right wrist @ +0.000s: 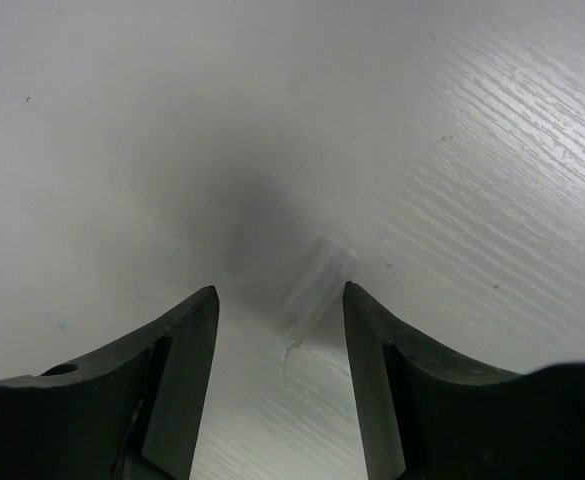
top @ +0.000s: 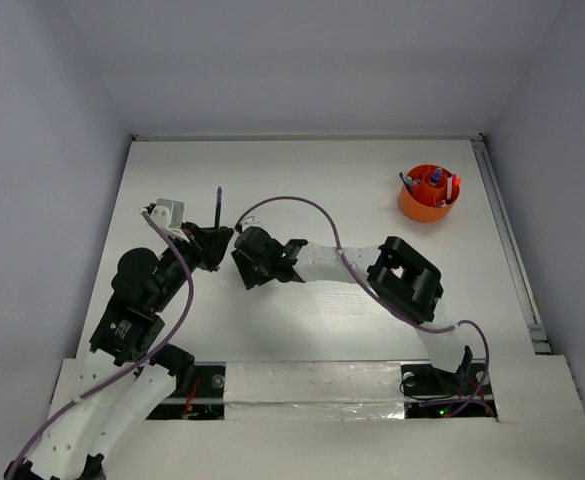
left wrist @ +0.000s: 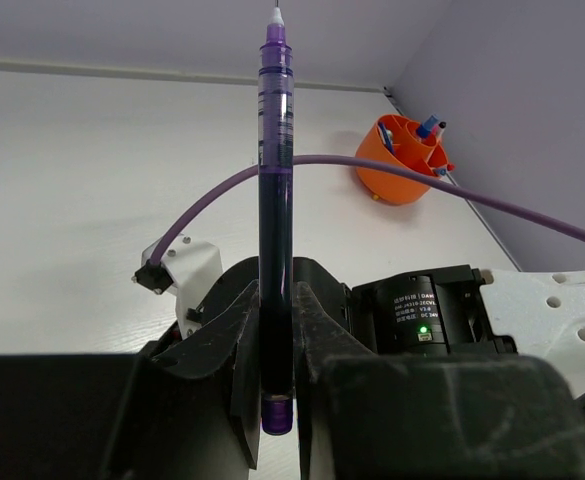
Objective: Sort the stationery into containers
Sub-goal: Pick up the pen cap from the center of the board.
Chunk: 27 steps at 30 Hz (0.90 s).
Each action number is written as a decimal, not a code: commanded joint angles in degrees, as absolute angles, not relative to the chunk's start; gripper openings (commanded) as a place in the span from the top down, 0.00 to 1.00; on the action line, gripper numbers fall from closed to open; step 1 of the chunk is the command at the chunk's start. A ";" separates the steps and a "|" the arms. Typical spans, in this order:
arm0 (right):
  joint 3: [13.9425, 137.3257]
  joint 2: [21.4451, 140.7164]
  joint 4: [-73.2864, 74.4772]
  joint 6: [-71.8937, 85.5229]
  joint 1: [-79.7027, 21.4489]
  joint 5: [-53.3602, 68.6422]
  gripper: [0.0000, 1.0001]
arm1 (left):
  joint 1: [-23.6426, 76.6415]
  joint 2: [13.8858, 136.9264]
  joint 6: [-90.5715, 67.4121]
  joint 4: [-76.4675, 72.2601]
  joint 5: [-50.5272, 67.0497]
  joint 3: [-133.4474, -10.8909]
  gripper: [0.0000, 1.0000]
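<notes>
From above, orange cup point(top: 430, 193) at two o'clock on the tabletop point(top: 322, 180), purple pen point(top: 218, 205) near ten; at the left wrist, left claw point(left wrist: 275, 400) pinched on that pen, tip toward twelve; at the right wrist, right claw point(right wrist: 280, 300) parted over a small clear piece point(right wrist: 317, 285).

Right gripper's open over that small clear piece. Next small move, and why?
Probably lower the right gripper straight down and close: the clear piece lies on the table between its open jaws, apparently untouched. The left gripper is occupied, shut on the purple pen.
</notes>
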<state>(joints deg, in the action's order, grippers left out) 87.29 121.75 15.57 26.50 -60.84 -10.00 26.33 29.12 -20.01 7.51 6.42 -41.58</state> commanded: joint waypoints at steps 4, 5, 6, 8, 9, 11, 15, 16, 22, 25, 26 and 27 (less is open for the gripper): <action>91.23 126.03 21.62 24.44 -61.61 -15.29 0.52 | 24.44 28.48 -18.90 3.96 7.82 -40.87 1.00; 91.49 126.30 21.97 24.43 -61.61 -15.38 0.52 | 24.43 28.56 -18.81 3.96 8.00 -40.96 1.00; 91.67 126.73 22.15 24.17 -61.61 -15.38 0.52 | 23.82 28.65 -18.72 3.96 8.17 -41.04 1.00; 92.02 127.09 22.85 23.82 -62.14 -15.73 0.55 | 23.21 28.30 -18.72 3.96 8.61 -40.96 1.00; 92.72 127.52 23.29 23.56 -62.14 -16.43 0.55 | 23.20 28.04 -18.72 3.96 8.70 -40.87 1.00; 93.77 128.40 25.04 22.86 -62.14 -17.57 0.55 | 23.20 27.51 -18.81 3.95 8.62 -40.78 1.00; 95.71 129.29 27.07 22.15 -62.14 -18.54 0.60 | 23.20 26.98 -18.81 4.04 8.61 -40.61 1.00; 96.15 129.64 27.51 21.97 -62.14 -18.81 0.63 | 23.20 26.98 -18.90 4.04 8.70 -40.61 1.00; 94.93 128.59 26.99 22.06 -62.14 -19.95 0.99 | 23.20 27.33 -19.77 3.60 8.79 -40.52 1.00; 89.93 123.42 22.16 22.32 -62.14 -19.78 1.00 | 23.20 27.25 -21.96 2.21 10.45 -39.82 1.00; 88.00 121.57 20.41 22.50 -61.36 -18.99 1.00 | 23.20 27.42 -22.67 1.76 11.33 -39.12 1.00; 85.89 117.38 16.30 22.85 -61.35 -18.20 1.00 | 23.20 27.60 -23.37 1.32 12.12 -38.68 1.00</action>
<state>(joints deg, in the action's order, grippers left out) 91.13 123.83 20.01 22.31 -61.91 -19.03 23.51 27.42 -20.91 5.43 9.10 -40.01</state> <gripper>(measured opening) 0.075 0.092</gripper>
